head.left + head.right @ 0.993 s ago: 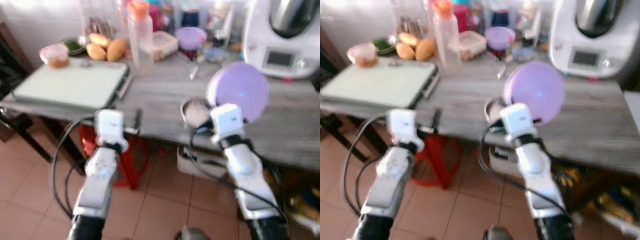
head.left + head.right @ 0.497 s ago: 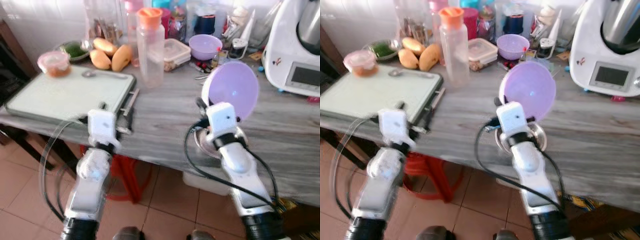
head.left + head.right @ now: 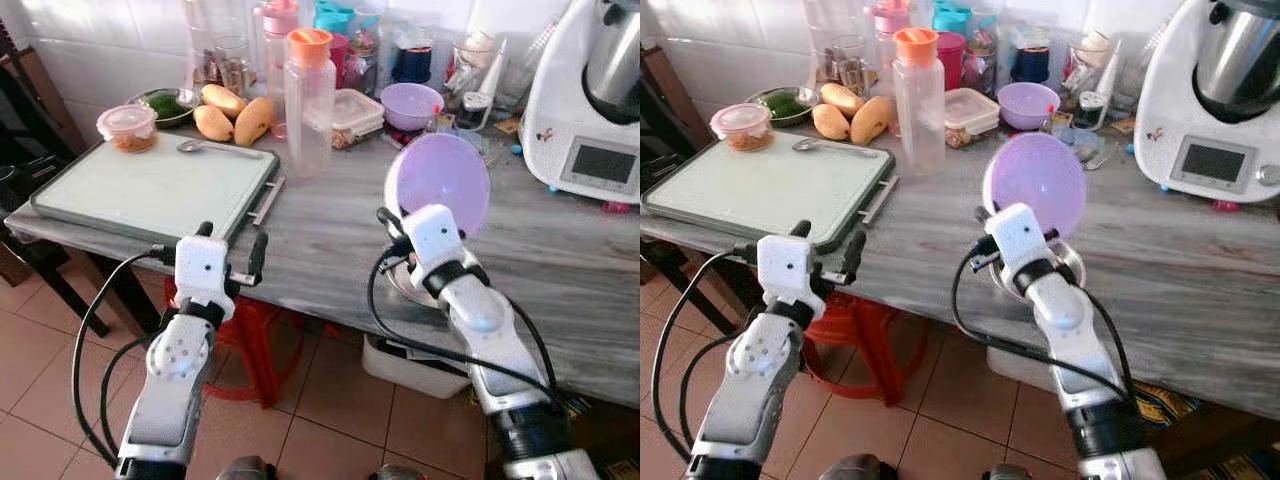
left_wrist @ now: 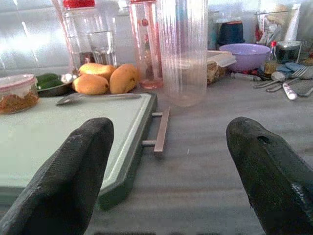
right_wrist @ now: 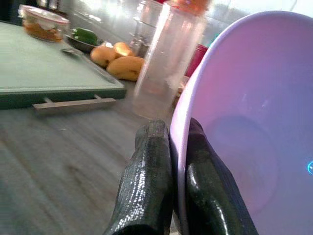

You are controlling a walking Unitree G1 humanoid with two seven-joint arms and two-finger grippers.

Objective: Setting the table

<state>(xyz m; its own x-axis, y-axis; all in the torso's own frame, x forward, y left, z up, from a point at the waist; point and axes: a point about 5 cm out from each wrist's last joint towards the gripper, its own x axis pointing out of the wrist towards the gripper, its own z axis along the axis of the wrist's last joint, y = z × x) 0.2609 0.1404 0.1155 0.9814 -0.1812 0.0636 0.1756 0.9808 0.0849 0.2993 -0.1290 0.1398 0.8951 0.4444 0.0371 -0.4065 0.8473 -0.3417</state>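
You are looking at a grey wood-grain table (image 3: 330, 235) standing against a white tiled wall (image 3: 110, 45). Terracotta floor tiles (image 3: 330, 400) are showing below, with a red stool (image 3: 250, 335) sitting under the table. Daylight is glaring off the wall.

We can read no text, label, brand or number here; the white appliance's (image 3: 590, 100) display is too small.

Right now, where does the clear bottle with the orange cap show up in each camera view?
Left eye: clear bottle at top centre, beside the green tray.
Right eye: bottle upper left of centre.
Left wrist: its clear body at top centre.
Right wrist: behind the purple bowl pinched by the right gripper.
Shared landmark: the tray's metal handle.
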